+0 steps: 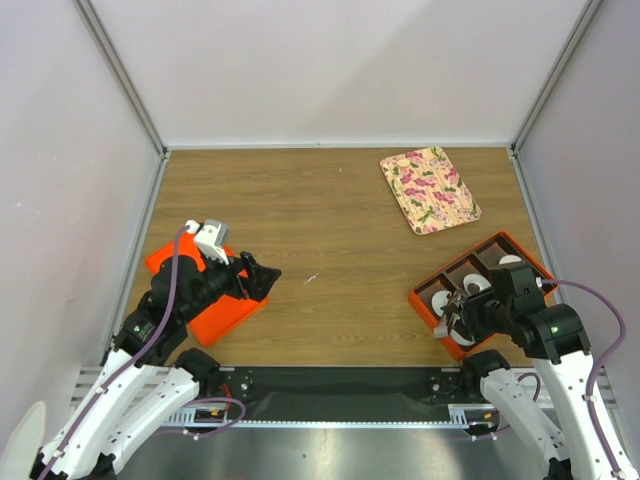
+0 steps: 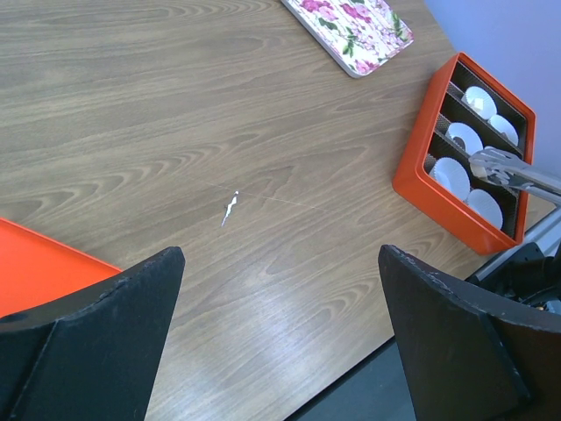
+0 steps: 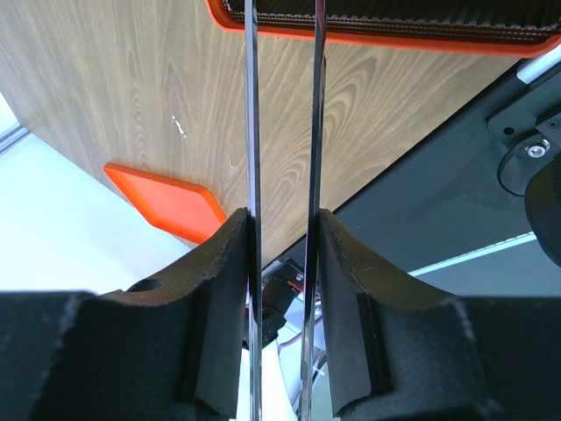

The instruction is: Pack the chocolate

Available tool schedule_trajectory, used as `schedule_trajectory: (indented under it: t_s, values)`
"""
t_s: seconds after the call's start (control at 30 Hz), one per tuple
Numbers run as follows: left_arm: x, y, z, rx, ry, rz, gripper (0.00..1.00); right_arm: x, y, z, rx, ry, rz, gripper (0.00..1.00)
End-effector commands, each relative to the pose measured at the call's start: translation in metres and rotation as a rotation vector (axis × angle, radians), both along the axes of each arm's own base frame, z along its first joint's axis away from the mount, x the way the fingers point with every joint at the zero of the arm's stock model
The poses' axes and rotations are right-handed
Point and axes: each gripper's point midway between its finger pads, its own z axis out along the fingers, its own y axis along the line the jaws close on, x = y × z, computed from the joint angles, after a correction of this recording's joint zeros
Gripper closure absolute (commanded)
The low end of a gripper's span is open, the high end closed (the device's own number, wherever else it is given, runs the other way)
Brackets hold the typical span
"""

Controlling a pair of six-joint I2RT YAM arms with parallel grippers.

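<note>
Wood-grain table (image 1: 330, 220) fills the floor of a white-walled booth, with a floral tray (image 1: 430, 188) lying flat at its far right. At the near left, the left gripper (image 1: 262, 277) hovers over the inner edge of a flat orange lid (image 1: 215, 320), its 2 black fingers (image 2: 105, 333) spread wide apart with nothing between them. At the near right sits an orange box (image 1: 425, 300) divided into compartments, and the left wrist view shows 5 white paper cups (image 2: 451, 175) in it. The right gripper (image 1: 470, 312) is clamped on a pair of metal tongs (image 3: 282, 114), whose 2 thin blades run close together toward the box rim; their tips (image 2: 489, 162) hang over the cups. Where the chocolate is I cannot tell: a dark spot by the tong tips in the top view is too small to identify.
</note>
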Motion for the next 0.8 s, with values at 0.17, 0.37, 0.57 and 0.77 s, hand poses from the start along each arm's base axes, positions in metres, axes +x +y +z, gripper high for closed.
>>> schedule_trajectory:
  t_s: [0.17, 0.37, 0.57, 0.77]
  values:
    - [0.002, 0.004, 0.021, -0.019, -0.061, 0.018, 0.0, -0.021, -0.008, -0.004, -0.03, 0.084, -0.02, 0.58]
    - [0.002, 0.005, 0.022, -0.02, -0.063, 0.021, 0.0, -0.018, -0.009, -0.002, -0.043, 0.075, -0.012, 0.57]
    - [0.002, 0.005, 0.021, -0.02, -0.061, 0.023, 0.0, -0.018, -0.012, 0.001, -0.059, 0.07, -0.013, 0.54]
    - [0.001, 0.006, 0.021, -0.021, -0.062, 0.028, 0.0, -0.016, -0.018, 0.006, -0.093, 0.052, -0.021, 0.54]
